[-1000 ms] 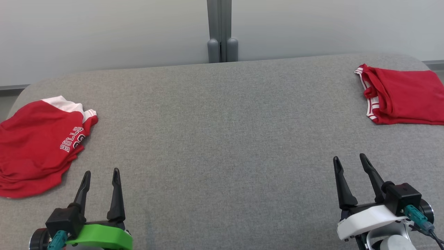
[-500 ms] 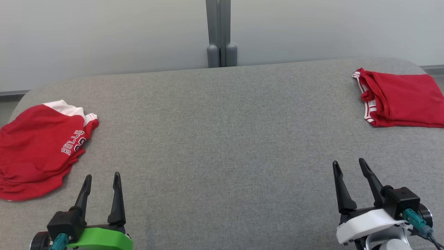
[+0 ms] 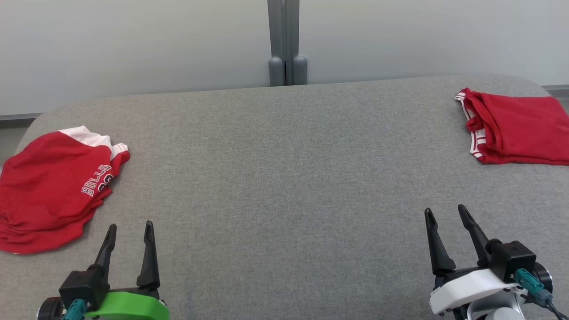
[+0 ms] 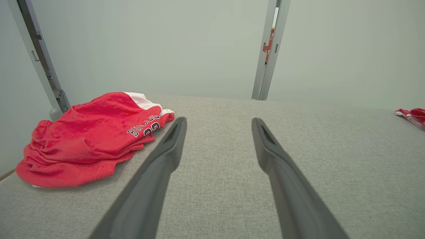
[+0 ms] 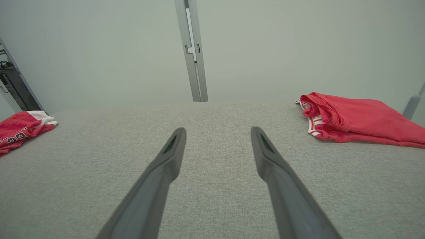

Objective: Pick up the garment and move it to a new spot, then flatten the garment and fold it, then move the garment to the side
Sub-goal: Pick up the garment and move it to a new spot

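Note:
A crumpled red garment [image 3: 49, 189] with white trim and "BULLS" lettering lies at the left edge of the grey table [image 3: 284, 178]; the left wrist view has it [image 4: 89, 139] left of my fingers. A folded red garment [image 3: 518, 126] with a striped waistband rests at the far right, also in the right wrist view [image 5: 355, 119]. My left gripper [image 3: 130, 227] hovers open near the front left, just right of the crumpled garment and apart from it. My right gripper [image 3: 444, 212] stands open at the front right, well short of the folded garment. Neither holds anything.
A grey post [image 3: 286, 42] rises behind the table's far edge against a pale wall. The table's rounded left corner [image 3: 31, 129] lies close to the crumpled garment. A second post [image 4: 40, 63] stands at the left in the left wrist view.
The head camera has shifted slightly, so the scene sits a little lower and to the right in view. Both grippers stay open at the bottom corners; the garments have not moved.

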